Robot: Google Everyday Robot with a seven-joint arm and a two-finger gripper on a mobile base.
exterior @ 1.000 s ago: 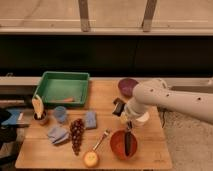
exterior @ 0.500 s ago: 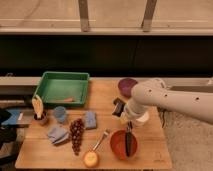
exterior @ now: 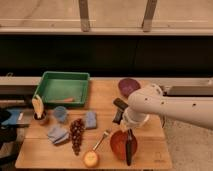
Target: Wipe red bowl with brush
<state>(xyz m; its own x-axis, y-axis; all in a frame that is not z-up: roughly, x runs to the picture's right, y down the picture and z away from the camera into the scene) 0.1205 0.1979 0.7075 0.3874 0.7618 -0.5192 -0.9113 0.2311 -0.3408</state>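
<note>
The red bowl sits near the front edge of the wooden table, right of centre. The brush, a slim black stick, stands nearly upright with its lower end across the bowl's right side and front rim. My gripper hangs just above the bowl at the end of the white arm that reaches in from the right. It is shut on the brush's upper end. The arm's bulky wrist hides the fingers and the top of the brush.
A green tray lies at the back left and a purple bowl behind the arm. Left of the red bowl are a utensil, a round yellow fruit, dark grapes, blue cloths and a blue cup.
Little differs. The arm and the brush have moved a little toward the front, the brush's lower end now past the red bowl's front rim, and the other objects have not moved.
</note>
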